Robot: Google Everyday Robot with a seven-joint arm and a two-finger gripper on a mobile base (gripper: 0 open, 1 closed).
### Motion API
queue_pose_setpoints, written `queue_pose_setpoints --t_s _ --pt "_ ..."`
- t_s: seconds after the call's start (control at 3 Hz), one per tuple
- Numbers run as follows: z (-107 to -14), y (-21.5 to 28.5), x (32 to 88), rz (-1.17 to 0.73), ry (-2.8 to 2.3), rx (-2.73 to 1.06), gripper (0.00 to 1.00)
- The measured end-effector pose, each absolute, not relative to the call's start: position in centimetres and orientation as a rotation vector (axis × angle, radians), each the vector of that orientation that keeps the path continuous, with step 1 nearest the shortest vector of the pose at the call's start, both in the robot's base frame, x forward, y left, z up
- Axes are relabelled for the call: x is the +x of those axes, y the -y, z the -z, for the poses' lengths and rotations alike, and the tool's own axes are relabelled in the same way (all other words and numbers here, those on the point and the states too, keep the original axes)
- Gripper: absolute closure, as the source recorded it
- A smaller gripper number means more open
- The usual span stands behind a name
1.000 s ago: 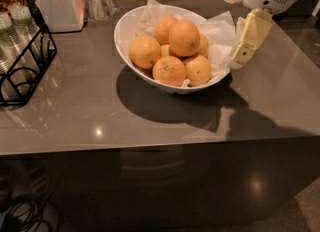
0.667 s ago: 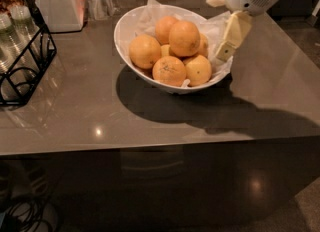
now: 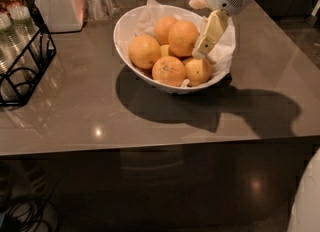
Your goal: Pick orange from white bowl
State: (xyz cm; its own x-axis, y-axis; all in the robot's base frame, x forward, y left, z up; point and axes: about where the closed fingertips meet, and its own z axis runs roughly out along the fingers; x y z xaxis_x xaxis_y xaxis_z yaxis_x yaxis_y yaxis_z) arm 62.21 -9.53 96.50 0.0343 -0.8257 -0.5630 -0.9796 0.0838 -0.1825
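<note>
Approach step: the white-and-cream gripper [image 3: 199, 26] hangs over the right side of the wide white ceramic bowl [image 3: 120, 32] near the far edge of the glossy grey counter [image 3: 75, 101]. Its fingers [image 3: 210, 31] are spread and empty, one tip just beside the big smooth round orange [image 3: 182, 37] atop the pile. Next, I reckon: straddle that fruit, then close.

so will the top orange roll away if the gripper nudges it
Probably. The orange is round and smooth-skinned, perched atop the other oranges in the white bowl, so a sideways nudge from the gripper, close beside it, may roll it. It looks firm, likely tolerating a squeeze. The others could shift once it lifts.
</note>
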Motion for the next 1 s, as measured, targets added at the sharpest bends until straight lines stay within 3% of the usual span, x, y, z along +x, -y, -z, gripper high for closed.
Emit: queue_pose_setpoints --t_s 1.0 --pt "-92.1 7.4 64.4 -0.541 -1.819 -1.77 0.0"
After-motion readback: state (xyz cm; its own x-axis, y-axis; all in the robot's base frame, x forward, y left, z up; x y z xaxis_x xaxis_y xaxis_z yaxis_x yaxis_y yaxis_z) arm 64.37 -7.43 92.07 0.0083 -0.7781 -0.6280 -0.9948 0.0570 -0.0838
